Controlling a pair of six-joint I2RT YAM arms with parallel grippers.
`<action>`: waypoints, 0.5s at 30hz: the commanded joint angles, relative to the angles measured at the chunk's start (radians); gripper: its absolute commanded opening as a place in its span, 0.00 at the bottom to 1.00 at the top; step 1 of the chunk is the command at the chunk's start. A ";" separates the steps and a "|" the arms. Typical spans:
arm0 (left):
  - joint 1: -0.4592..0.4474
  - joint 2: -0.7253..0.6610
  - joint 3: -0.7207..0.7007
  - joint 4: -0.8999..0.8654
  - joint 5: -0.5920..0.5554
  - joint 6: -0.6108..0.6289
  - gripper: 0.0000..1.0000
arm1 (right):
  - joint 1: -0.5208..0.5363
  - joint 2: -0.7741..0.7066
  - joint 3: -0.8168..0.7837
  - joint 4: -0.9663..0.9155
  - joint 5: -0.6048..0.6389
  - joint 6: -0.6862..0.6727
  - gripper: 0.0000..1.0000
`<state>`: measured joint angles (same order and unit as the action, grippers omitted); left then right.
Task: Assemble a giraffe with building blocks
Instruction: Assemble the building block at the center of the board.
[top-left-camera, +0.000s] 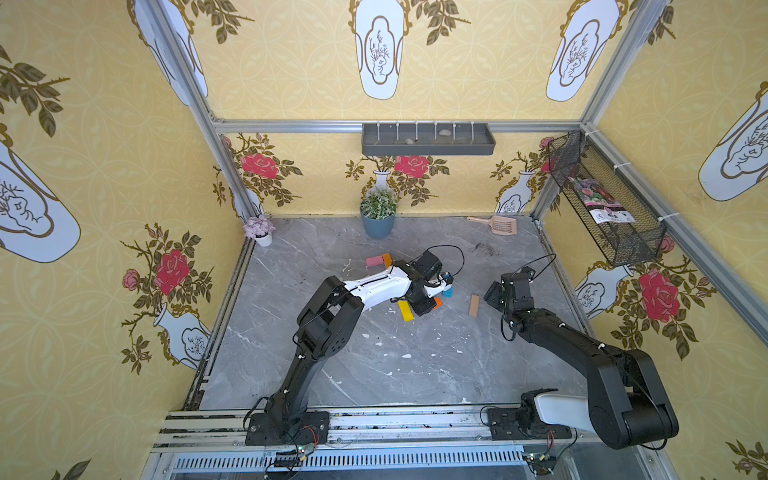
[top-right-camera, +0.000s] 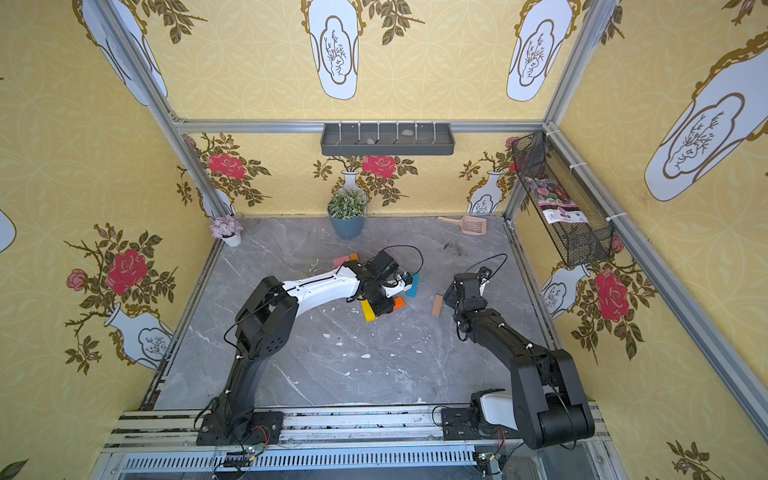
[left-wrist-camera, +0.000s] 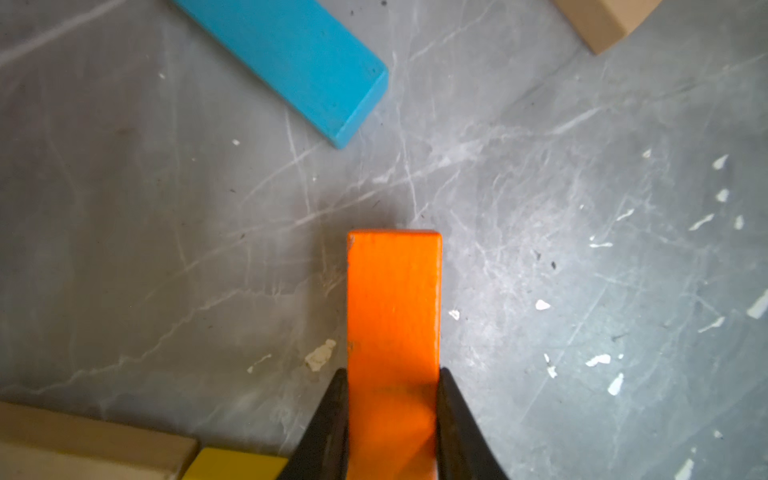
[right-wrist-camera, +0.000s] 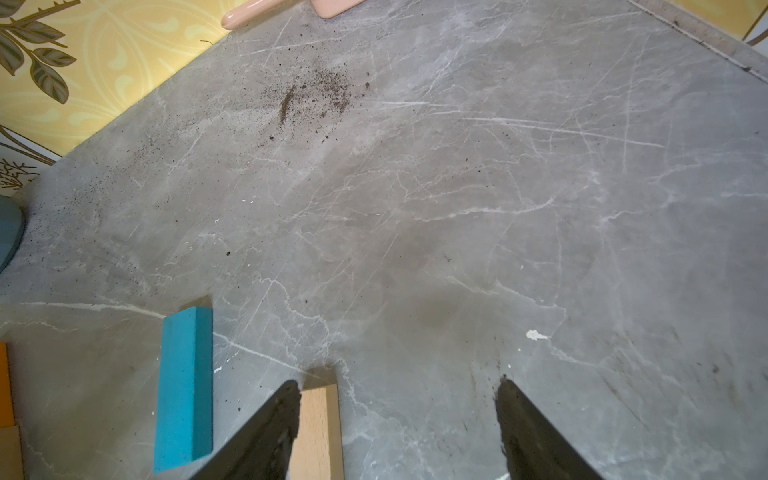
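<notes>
Overhead, in both top views, my left gripper (top-left-camera: 430, 305) reaches over the middle of the grey table (top-left-camera: 374, 365). An orange block (top-left-camera: 437, 303) shows at its tip, a yellow block (top-left-camera: 405, 311) lies just beside it, and a blue block (top-left-camera: 447, 292) is near. A pink block (top-left-camera: 374, 261) and a second orange block (top-left-camera: 387, 260) lie touching, farther back. My right gripper (top-left-camera: 492, 294) hangs just beside a lone tan block (top-left-camera: 473, 305), which lies flat.

Left wrist view: both fingers (left-wrist-camera: 332, 415) are clamped on the long sides of the orange block (left-wrist-camera: 394, 299). The blue block (left-wrist-camera: 291, 58) lies apart ahead, at an angle. The yellow block (left-wrist-camera: 237, 463) meets another tan block (left-wrist-camera: 83, 440) end to end.

Right wrist view: my jaws stand apart, gripping nothing. The tan block (right-wrist-camera: 318, 432) lies between them, just beside one finger (right-wrist-camera: 266, 432). The blue block (right-wrist-camera: 185, 390) lies outside them.
</notes>
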<state>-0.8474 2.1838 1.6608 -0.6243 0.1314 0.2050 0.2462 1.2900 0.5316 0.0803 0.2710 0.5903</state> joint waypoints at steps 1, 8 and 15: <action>0.001 0.002 -0.017 0.025 0.012 0.023 0.06 | -0.002 0.002 -0.004 0.022 0.004 0.003 0.75; 0.001 0.005 -0.029 0.038 0.001 0.039 0.06 | -0.004 0.011 0.001 0.024 0.000 0.002 0.75; 0.001 0.017 -0.024 0.029 0.003 0.056 0.06 | -0.006 0.014 0.002 0.024 -0.004 0.002 0.75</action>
<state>-0.8474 2.1895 1.6363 -0.5919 0.1307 0.2394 0.2417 1.3029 0.5316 0.0807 0.2703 0.5907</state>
